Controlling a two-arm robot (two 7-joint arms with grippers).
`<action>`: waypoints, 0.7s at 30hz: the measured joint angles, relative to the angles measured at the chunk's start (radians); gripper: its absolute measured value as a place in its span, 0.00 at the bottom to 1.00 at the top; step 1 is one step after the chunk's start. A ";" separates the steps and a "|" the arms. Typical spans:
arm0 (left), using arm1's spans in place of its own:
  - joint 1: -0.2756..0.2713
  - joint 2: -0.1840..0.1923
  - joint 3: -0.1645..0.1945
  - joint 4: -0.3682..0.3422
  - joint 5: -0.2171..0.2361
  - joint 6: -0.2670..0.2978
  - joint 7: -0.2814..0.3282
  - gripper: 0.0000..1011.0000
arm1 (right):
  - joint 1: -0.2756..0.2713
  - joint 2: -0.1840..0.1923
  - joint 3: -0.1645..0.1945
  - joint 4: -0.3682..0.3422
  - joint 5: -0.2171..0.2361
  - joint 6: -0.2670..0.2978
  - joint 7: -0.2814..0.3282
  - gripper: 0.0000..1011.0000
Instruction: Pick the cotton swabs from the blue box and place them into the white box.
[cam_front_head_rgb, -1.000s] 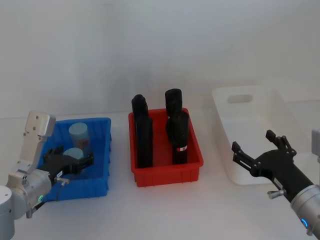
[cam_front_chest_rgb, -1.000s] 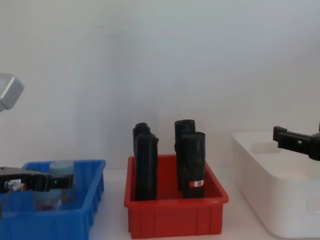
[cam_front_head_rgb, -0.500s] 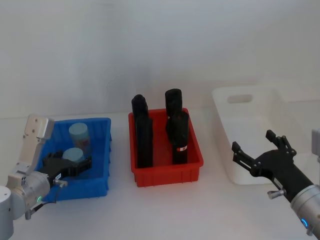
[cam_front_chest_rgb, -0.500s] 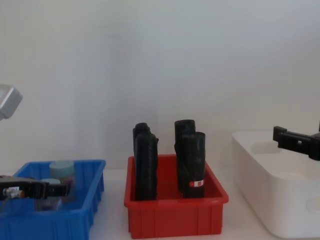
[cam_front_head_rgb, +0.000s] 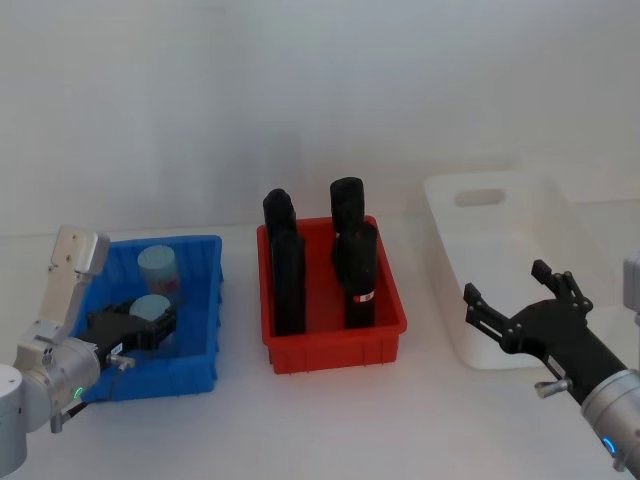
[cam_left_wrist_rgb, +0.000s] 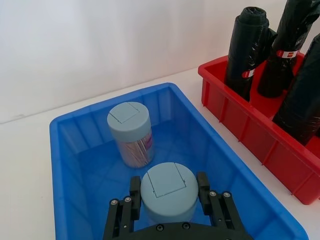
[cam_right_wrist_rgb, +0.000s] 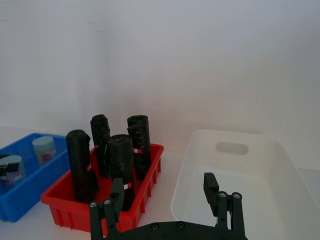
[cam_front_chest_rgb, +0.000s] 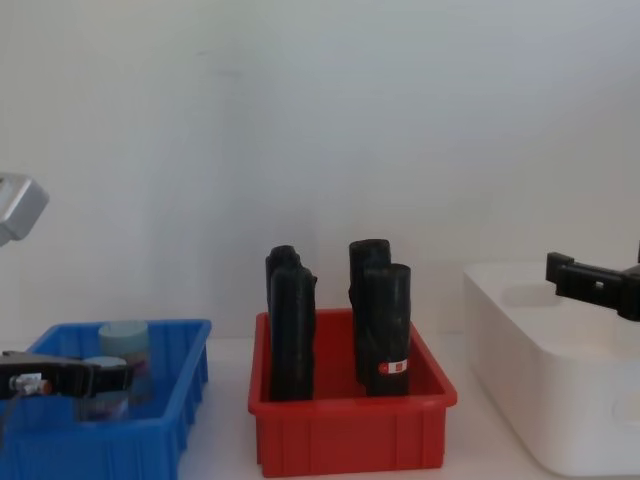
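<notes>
Two cotton swab jars with pale blue lids stand in the blue box (cam_front_head_rgb: 150, 382). My left gripper (cam_front_head_rgb: 150, 324) reaches into that box, closing on the nearer jar (cam_left_wrist_rgb: 169, 186), one finger on each side of its lid. The farther jar (cam_left_wrist_rgb: 129, 131) stands free behind it, pale sticks showing through its wall. In the chest view the left gripper (cam_front_chest_rgb: 98, 378) sits low inside the blue box (cam_front_chest_rgb: 150, 440). The white box (cam_front_head_rgb: 500, 205) lies at the far right. Over its near edge my right gripper (cam_front_head_rgb: 505, 282) hovers open, holding nothing.
A red bin (cam_front_head_rgb: 335, 350) with several tall black rolls (cam_front_head_rgb: 355, 265) stands between the blue box and the white box. The rolls rise well above the bin's rim. A plain white wall runs behind the table.
My left gripper sank lower into the blue box and its fingers drew in around the nearer jar. The right arm has stayed still.
</notes>
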 joint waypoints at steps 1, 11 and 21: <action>-0.001 0.000 0.000 0.002 0.001 0.000 -0.001 0.66 | 0.000 0.000 0.000 0.000 0.000 0.000 0.000 0.99; -0.008 0.000 -0.004 0.001 0.014 -0.004 -0.012 0.66 | 0.000 0.000 0.000 0.000 0.000 0.000 0.000 0.99; 0.006 0.018 -0.015 -0.096 0.023 0.021 -0.030 0.66 | 0.000 0.000 0.000 0.000 0.000 0.000 0.000 0.99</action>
